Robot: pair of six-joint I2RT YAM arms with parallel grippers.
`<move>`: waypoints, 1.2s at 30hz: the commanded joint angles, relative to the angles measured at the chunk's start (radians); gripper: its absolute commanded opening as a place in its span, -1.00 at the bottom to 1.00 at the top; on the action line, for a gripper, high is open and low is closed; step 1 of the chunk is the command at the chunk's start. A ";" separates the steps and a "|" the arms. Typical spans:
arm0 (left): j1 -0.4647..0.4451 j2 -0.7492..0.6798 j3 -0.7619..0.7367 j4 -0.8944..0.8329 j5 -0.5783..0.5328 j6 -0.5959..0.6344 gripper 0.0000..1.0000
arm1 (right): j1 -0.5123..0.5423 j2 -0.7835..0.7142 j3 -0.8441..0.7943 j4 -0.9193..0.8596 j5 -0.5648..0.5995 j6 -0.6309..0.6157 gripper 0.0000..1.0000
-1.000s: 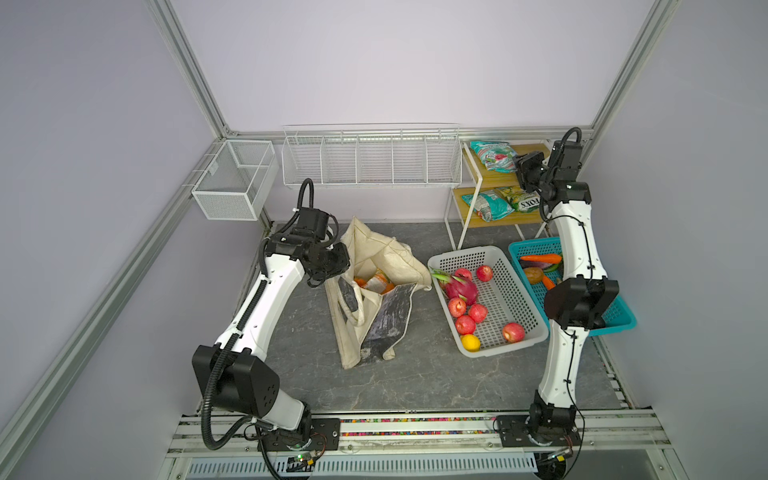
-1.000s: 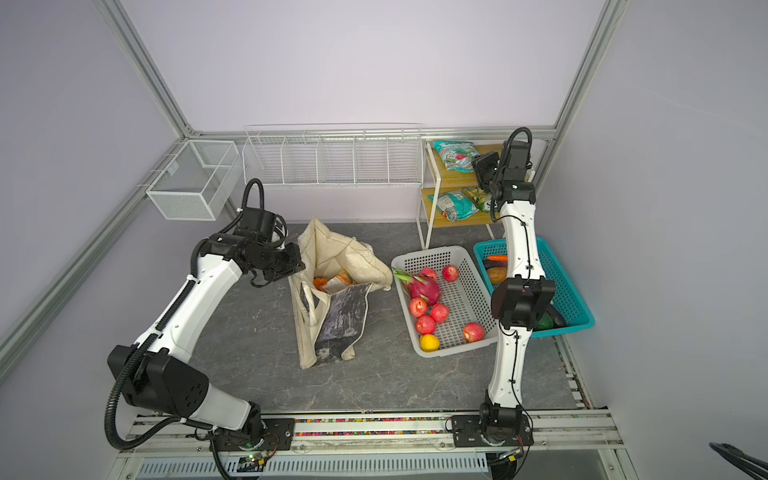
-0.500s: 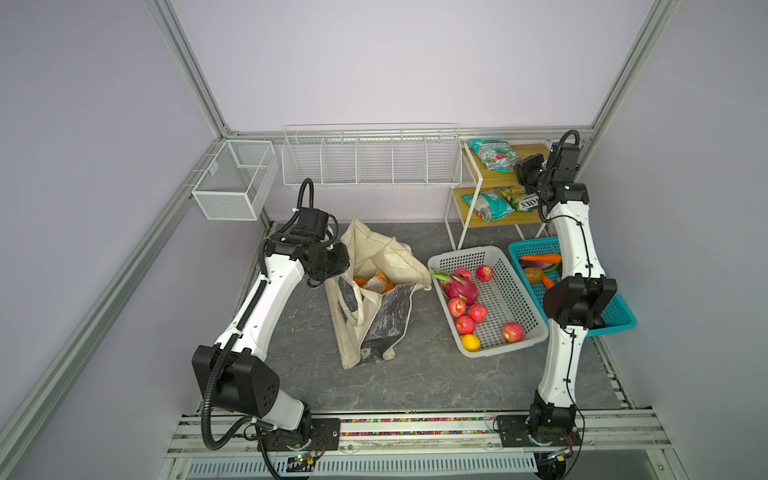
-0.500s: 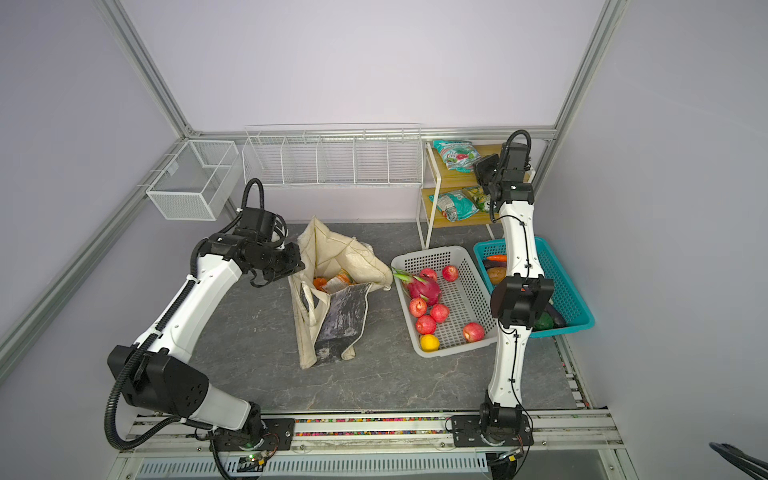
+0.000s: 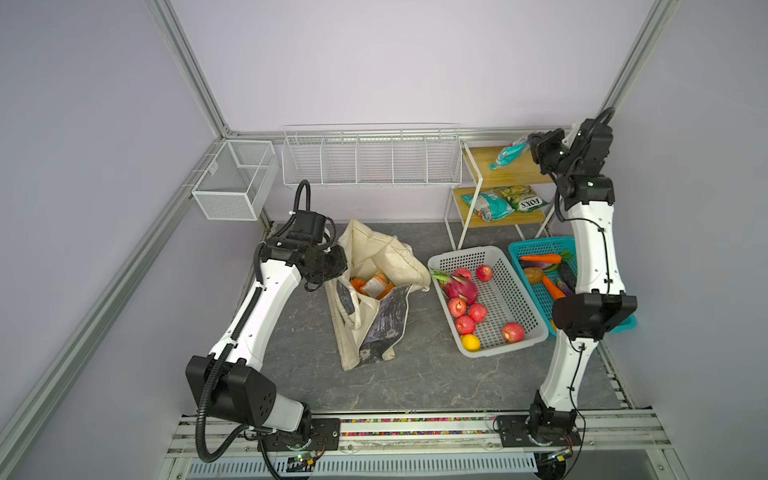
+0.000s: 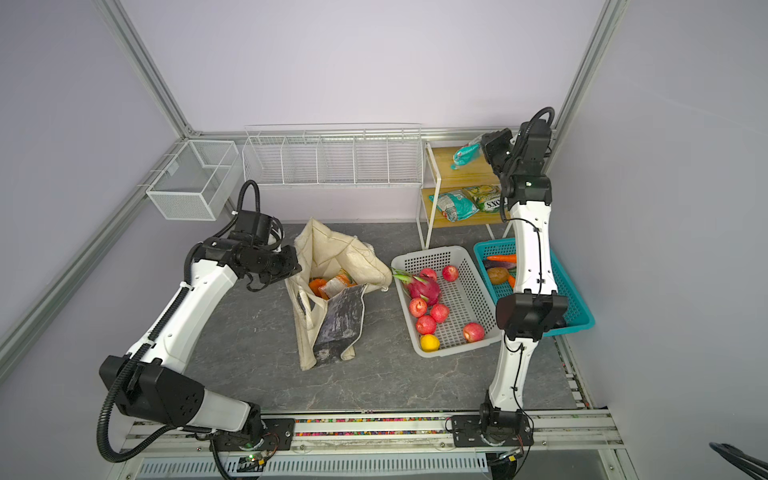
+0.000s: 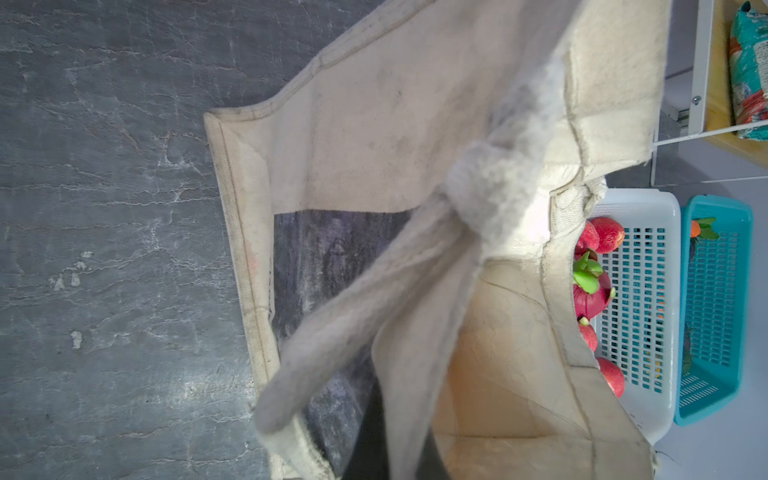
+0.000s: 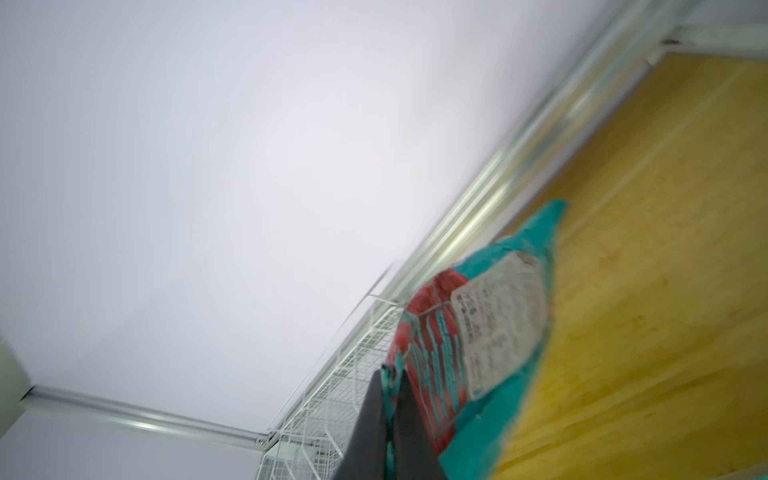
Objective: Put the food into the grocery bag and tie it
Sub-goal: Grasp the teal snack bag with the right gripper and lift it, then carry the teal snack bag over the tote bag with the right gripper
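1. Grocery bag: we see its left rim drawn up into the closed jaws of the left gripper. In the left wrist view the cream cloth and a strap handle run right down to the two dark fingers we can make out.
2. The right gripper has its jaws pinched tight on the edge of a teal snack packet, with only foil between the two fingers.
3. That packet juts out from the jaws over the top board of the yellow shelf. We cannot tell whether its far end touches the wood.
4. The bag stands on the grey table with its mouth open. Inside it we see an orange fruit and an orange packet.
5. Just right of the bag sits the white basket, which holds red apples, a dragon fruit and a yellow fruit.
6. Beside that is the teal basket, partly behind the right arm, with a carrot and a potato in it.
7. On the lower shelf board a second teal packet and a green packet lie side by side.
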 commanded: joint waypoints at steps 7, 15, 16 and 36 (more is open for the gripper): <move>0.007 -0.026 -0.045 0.005 -0.001 -0.023 -1.00 | 0.048 -0.251 -0.189 0.165 -0.135 -0.155 -0.86; 0.007 -0.033 -0.048 -0.023 0.002 -0.028 -1.00 | 0.135 -0.356 -0.285 0.107 -0.194 -0.229 -0.85; 0.006 -0.034 -0.052 -0.023 0.004 -0.028 -1.00 | 0.154 -0.367 -0.300 0.098 -0.194 -0.241 -0.85; 0.004 -0.026 -0.044 -0.032 0.018 -0.002 -1.00 | 0.620 -0.437 -0.624 0.073 -0.166 -0.315 -0.85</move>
